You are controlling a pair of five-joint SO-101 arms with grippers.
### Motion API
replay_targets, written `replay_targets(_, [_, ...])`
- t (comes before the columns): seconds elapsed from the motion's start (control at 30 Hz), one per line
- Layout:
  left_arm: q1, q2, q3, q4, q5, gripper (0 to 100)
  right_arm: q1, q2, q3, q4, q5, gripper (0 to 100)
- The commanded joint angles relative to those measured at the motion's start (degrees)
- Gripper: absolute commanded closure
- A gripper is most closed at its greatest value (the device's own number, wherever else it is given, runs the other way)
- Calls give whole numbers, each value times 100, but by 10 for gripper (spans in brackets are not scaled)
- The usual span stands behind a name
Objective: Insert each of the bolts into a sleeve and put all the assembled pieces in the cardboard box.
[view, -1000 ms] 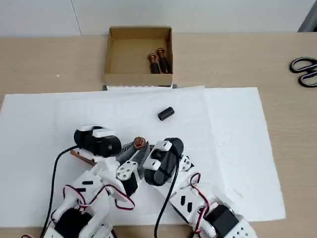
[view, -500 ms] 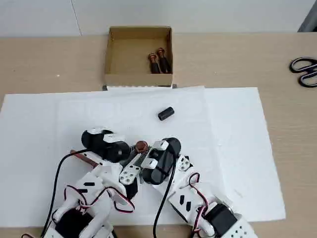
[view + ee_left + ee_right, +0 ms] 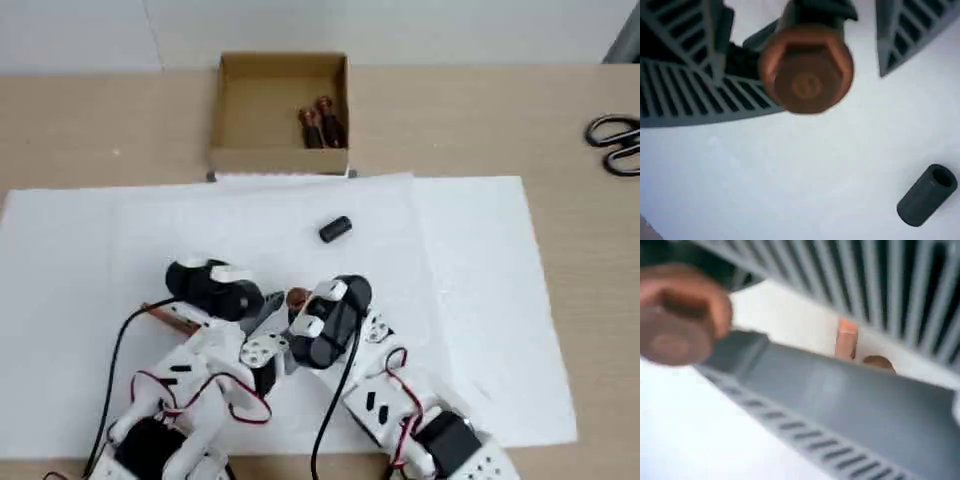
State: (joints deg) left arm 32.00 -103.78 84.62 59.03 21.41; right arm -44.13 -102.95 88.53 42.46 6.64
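A copper bolt [image 3: 297,298] is held off the white paper between the two arms, head up. In the left wrist view its hexagonal head [image 3: 807,70] faces the camera with something black, perhaps a sleeve, behind it. My left gripper [image 3: 805,75] stands open, with one grey finger on each side of the head and a gap on both sides. My right gripper [image 3: 288,312] comes in from the other side and looks shut on the bolt [image 3: 670,335]. A loose black sleeve [image 3: 335,229] lies on the paper beyond them. The cardboard box [image 3: 228,110] holds two assembled pieces [image 3: 320,122].
A brown piece [image 3: 165,314] sticks out from under the left arm. Scissors [image 3: 615,143] lie at the table's far right edge. The white paper [image 3: 470,300] covers the middle of the table. Cables trail from both arms near the front edge.
The left arm's wrist has swung right and slightly toward the front, closing in on the bolt. The bolt has shifted a little right and toward the front with the right gripper.
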Motion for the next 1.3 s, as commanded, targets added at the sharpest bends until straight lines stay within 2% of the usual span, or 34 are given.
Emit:
replay_targets(0.0, [35,9,40,0,-44,794,-13,-92,-193,-154,44,996])
replay_targets(0.37, [35,9,-813,0,-62,802,-13,-92,-79,-154,44,996])
replay_targets(0.63, [-9,9,-1121,-97,-79,932,-13,-92,149,-154,44,996])
replay_targets(0.73, [-343,9,-1095,-378,-79,994,-4,-92,158,-154,35,996])
replay_targets(0.83, [-826,35,-1068,-580,-123,994,251,-92,167,-154,18,996])
replay_targets(1.1, [-2470,9,-286,-580,-897,994,1543,-92,765,-154,0,996])
replay_targets(1.27, [-2901,9,488,-607,-1134,994,2290,-48,659,-40,-598,996])
